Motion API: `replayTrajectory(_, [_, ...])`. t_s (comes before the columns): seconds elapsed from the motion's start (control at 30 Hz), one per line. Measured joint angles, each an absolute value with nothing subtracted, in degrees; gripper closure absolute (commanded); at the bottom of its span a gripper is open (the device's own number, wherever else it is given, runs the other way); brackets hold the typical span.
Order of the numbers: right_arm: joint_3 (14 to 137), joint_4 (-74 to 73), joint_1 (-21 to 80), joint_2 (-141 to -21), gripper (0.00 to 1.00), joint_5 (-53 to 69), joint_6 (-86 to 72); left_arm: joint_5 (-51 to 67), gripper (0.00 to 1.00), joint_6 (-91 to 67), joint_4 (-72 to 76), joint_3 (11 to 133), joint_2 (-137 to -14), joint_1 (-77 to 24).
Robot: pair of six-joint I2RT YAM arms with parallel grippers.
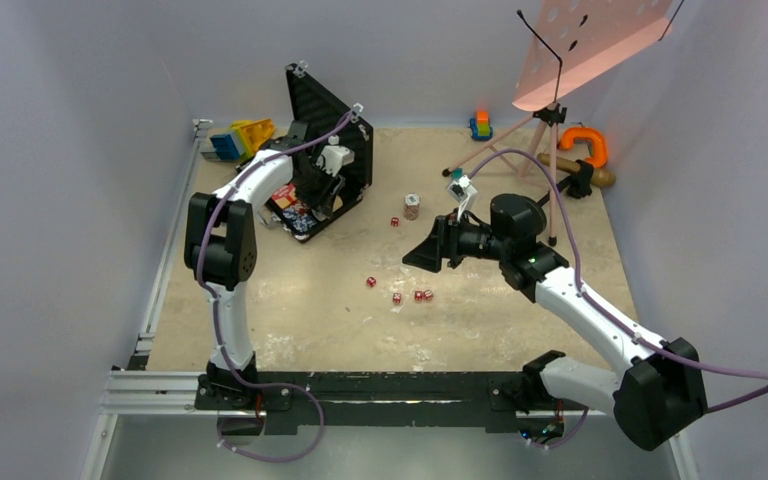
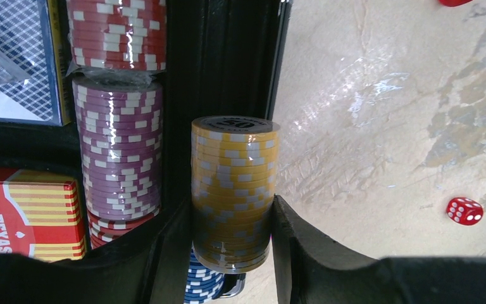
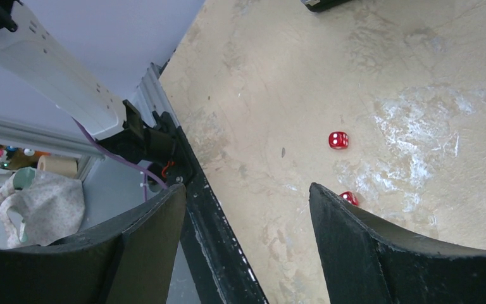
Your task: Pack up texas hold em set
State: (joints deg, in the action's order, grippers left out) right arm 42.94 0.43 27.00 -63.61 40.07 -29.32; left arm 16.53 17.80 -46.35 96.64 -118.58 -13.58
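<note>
Cylinder of glossy yellow chips (image 2: 234,190)

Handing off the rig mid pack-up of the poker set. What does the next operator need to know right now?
The left gripper is shut on the yellow chip stack at the edge of the open briefcase; I cannot tell if the stack is seated.
The right gripper is open and empty, above the table.
Done, in the case: red chip stack, purple chip stack, card box.
Out on the table: five red dice and one small chip stack.
Left: seat the yellow stack, collect the dice and the small stack, close the lid.
</note>
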Motion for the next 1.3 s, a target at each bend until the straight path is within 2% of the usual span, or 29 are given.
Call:
replayTrajectory(0.07, [42.7,0.4,27.0,-63.6,0.25,40.1,-29.3,15.9,0.99,17.8,-46.5,96.6,-118.9,-13.5])
replayTrajectory(0.13, [42.7,0.4,27.0,-63.6,0.25,40.1,-29.3,15.1,0.93,17.8,-46.4,96.6,-119.2,-13.5])
replayTrajectory(0.3, [42.6,0.5,27.0,-63.6,0.25,40.1,-29.3,12.9,0.54,17.3,-46.4,96.6,-119.9,-13.5])
replayTrajectory(0.4, [42.6,0.5,27.0,-63.6,0.25,40.1,-29.3,12.3,0.43,17.0,-46.4,96.7,-120.0,-13.5])
replayTrajectory(0.67, [42.6,0.5,27.0,-63.6,0.25,40.1,-29.3,11.5,0.39,15.6,-46.0,96.7,-119.7,-13.5])
replayTrajectory(0.83, [42.6,0.7,27.0,-63.6,0.25,40.1,-29.3,11.5,0.52,13.8,-44.3,96.7,-118.8,-13.5])
replayTrajectory(1.0, [42.1,1.0,27.0,-63.9,0.25,40.1,-29.3,11.7,0.57,11.1,-40.6,96.7,-118.5,-13.5])
replayTrajectory(1.3, [41.8,1.6,27.0,-65.3,0.25,40.2,-29.3,11.9,0.58,9.5,-39.0,100.6,-119.6,-14.0])
